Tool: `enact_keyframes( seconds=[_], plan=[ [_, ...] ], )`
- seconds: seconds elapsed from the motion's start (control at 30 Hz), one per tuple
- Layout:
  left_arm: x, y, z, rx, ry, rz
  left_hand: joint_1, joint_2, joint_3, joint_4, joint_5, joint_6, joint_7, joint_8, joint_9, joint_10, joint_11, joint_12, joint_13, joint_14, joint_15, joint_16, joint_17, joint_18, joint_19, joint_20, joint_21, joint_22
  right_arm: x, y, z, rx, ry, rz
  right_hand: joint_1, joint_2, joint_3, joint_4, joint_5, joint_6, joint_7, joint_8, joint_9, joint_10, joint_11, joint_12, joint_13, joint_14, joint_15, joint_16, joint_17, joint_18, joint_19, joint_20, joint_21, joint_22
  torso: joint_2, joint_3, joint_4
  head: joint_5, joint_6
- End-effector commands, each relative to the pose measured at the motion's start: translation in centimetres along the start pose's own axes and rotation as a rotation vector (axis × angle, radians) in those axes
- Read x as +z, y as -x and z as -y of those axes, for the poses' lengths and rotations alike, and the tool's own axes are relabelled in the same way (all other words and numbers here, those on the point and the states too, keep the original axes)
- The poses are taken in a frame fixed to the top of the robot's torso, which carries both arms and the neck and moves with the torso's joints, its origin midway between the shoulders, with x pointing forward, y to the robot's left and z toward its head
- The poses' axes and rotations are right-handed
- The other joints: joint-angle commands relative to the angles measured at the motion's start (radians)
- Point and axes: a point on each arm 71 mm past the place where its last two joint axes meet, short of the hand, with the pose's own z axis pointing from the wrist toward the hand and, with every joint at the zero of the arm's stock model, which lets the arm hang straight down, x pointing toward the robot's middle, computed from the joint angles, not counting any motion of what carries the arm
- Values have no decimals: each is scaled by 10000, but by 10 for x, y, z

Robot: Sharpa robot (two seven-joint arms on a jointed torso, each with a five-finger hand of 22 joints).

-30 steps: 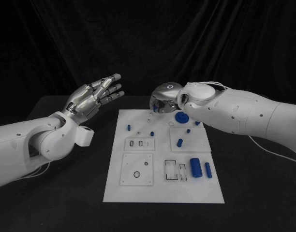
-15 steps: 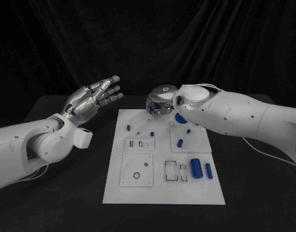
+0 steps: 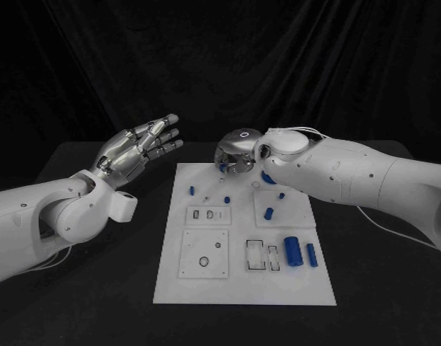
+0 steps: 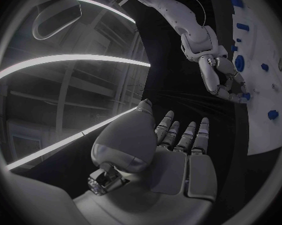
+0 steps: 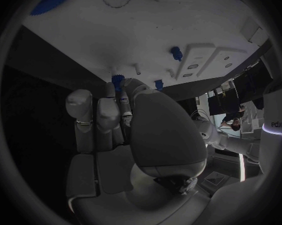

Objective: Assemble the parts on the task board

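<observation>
My right robot hand [image 3: 236, 153] hovers, fingers curled, above the task board's [image 3: 243, 288] far edge, seemingly pinching a small blue part [image 5: 118, 78]; I cannot confirm. Left robot hand [image 3: 137, 149] waits wide, empty. Next: seat the part.

Task board [image 3: 243, 288] mid-table w/ parts on it, cylinder [image 3: 292, 250] at its right side; left hand [image 3: 137, 149] raised left of board, right hand [image 3: 237, 154] over its far edge.

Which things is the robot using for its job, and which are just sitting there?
For the job: task board; blue parts, like the big cylinder; right hand over the board's far edge.

Just there: black table; left hand, raised and holding nothing.
</observation>
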Motion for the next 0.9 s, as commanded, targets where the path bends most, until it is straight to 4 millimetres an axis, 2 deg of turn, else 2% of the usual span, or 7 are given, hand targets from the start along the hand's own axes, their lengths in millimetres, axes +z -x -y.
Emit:
enact_keyframes(
  seconds=[0.03, 0.2, 0.27, 0.9],
  plan=[
    [1, -1, 2, -74, -113, -91, 91, 1, 81, 8, 67, 122, -2, 63, 19, 26, 39, 58, 17, 54, 47, -17, 15, 142, 3, 53, -41, -8, -1, -10, 1, 77, -171, -349, -95, -14, 89, -26, -56, -106, 2, -53, 37, -80, 63, -89, -14, -106, 4, -84, -57, -56, -62, 29, 45, 22, -11, 1, 8, 9, -39],
    [0, 0, 2, -64, -105, -76, 91, 1, 81, 8, 67, 122, -2, 63, 19, 26, 39, 58, 17, 54, 47, -17, 15, 142, 3, 53, -41, -8, -2, -10, 3, 58, -359, -235, -68, 17, 178, -100, 6, -82, 23, -42, 97, -115, 87, -115, 1, -150, 31, -88, -62, -58, -98, 57, 51, 70, -10, -2, 10, -3, -47],
    [0, 0, 2, -65, -104, -78, 91, 1, 81, 8, 67, 122, -2, 63, 19, 26, 39, 58, 17, 54, 47, -17, 15, 142, 3, 53, -41, -8, -3, -10, 5, 44, -432, -164, -45, 35, 230, -177, 91, 56, 103, 36, 178, -84, 76, -96, 31, -165, 27, -75, -46, -52, -121, 65, 60, 105, -9, -1, 16, -14, -41],
    [1, 0, 2, -77, -60, -96, 114, 5, 91, 11, 84, 164, 10, 76, 23, 31, 50, 60, 17, 61, 48, -13, 17, 153, 7, 63, -37, -9, -5, -11, 10, 23, -602, -118, -132, 9, 233, -223, 92, 70, 109, 59, 264, -75, 94, -92, 64, -205, 40, -91, -84, -70, -104, 79, 126, 231, -22, 14, -16, 6, -56]
  ],
)
